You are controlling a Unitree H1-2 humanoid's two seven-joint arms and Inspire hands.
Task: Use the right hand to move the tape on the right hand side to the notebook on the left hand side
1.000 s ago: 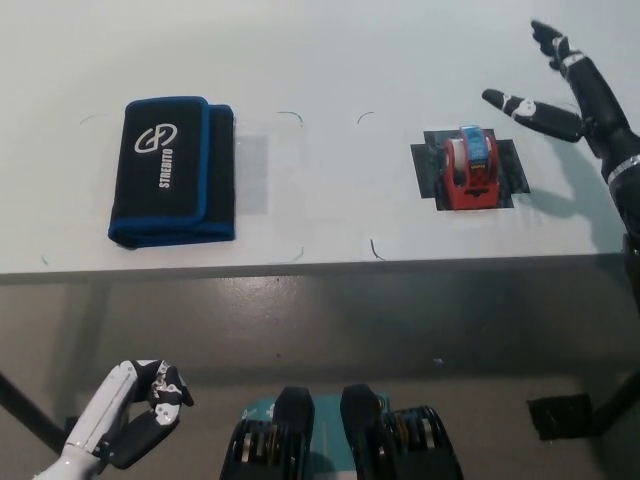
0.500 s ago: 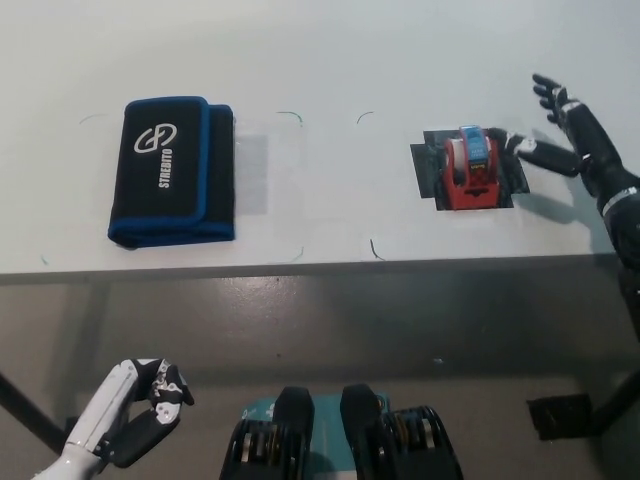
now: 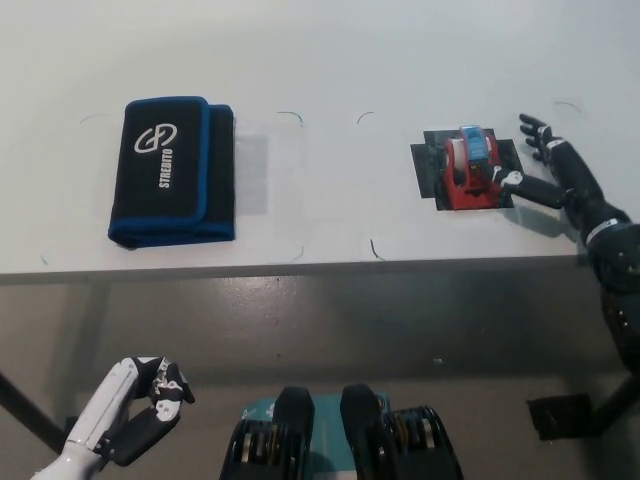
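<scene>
A red tape dispenser with a blue and white roll [image 3: 469, 169] sits on a black mat [image 3: 430, 172] at the right of the white table. My black right hand [image 3: 547, 172] is open just to the right of it, fingers spread, one fingertip touching the dispenser's right side. The black notebook with blue edging [image 3: 172, 171] lies flat on the left part of the table. My white left hand [image 3: 135, 410] rests low at the lower left, below the table edge, its fingers curled in.
The table's front edge [image 3: 300, 266] runs across the middle of the view, with grey floor below. Faint corner marks [image 3: 290, 116] outline squares between the notebook and the tape. A dark table leg foot [image 3: 562, 415] shows at lower right.
My right hand has come down and leftward from the far right corner to the tape's right side, now touching it. The left hand, notebook and tape stay where they were.
</scene>
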